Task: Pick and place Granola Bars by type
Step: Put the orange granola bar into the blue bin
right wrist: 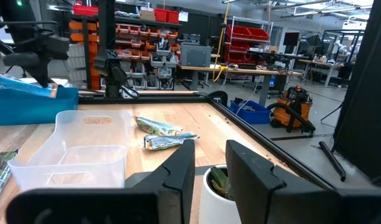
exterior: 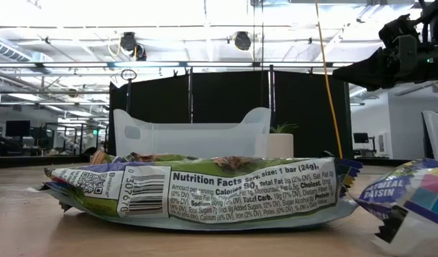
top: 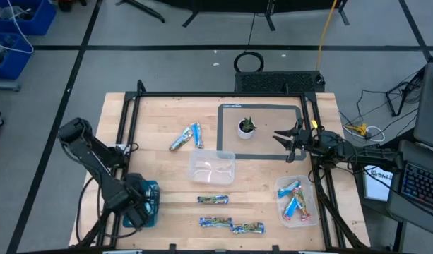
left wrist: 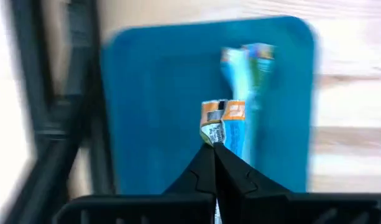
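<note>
My left gripper [left wrist: 214, 147] points down over the blue tray [left wrist: 153, 93] at the table's near left [top: 152, 189] and is shut on a blue granola bar [left wrist: 226, 121]. A second bar [left wrist: 247, 65] lies in the tray. Two bars [top: 186, 137] lie at the far middle. Three patterned bars [top: 213, 200] [top: 216, 222] [top: 248, 227] lie near the front edge. My right gripper [top: 289, 138] waits open and level beside the plant pot [top: 246, 127]. My left gripper pinches the blue bar between its two fingertips, close to the bar's orange-marked end [left wrist: 210, 133]. The fingers come from above and point down. The bar is over the blue tray. Whether its lower part rests on the tray I cannot tell.
A clear tub [top: 212, 167] stands at mid-table. A second clear tub [top: 297, 201] at the near right holds blue and red bars. The plant pot sits on a grey mat [top: 269, 111]. Black frame rails [top: 124, 120] run along the table's sides.
</note>
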